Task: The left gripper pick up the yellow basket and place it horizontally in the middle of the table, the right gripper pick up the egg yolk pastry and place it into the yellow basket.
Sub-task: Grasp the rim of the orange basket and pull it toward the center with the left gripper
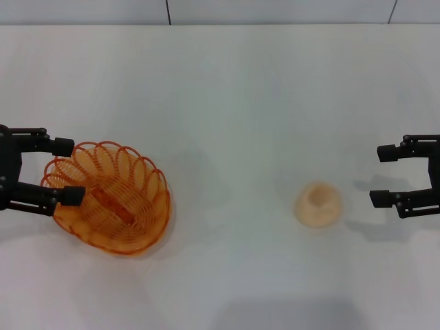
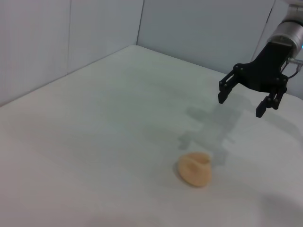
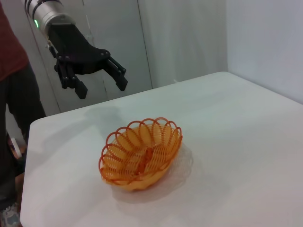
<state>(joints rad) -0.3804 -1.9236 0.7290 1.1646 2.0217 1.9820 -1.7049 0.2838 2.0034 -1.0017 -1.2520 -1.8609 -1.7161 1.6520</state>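
Observation:
The yellow basket (image 1: 137, 180) stands empty on the left part of the white table (image 1: 227, 103), its long axis running diagonally. My left gripper (image 1: 67, 170) is open at the basket's left rim. The right wrist view shows this gripper (image 3: 102, 89) hovering well above and behind the basket (image 3: 163, 142), not touching it. The egg yolk pastry (image 1: 318, 204) lies on the table right of centre. To its right my right gripper (image 1: 381, 175) is open and empty. In the left wrist view that gripper (image 2: 241, 105) hangs above the table beyond the pastry (image 2: 195, 169).
Bare white tabletop stretches between the basket and the pastry. Grey wall panels (image 2: 199, 33) close off the table's far side. A person in a dark red shirt (image 3: 9, 47) stands past the table's left end.

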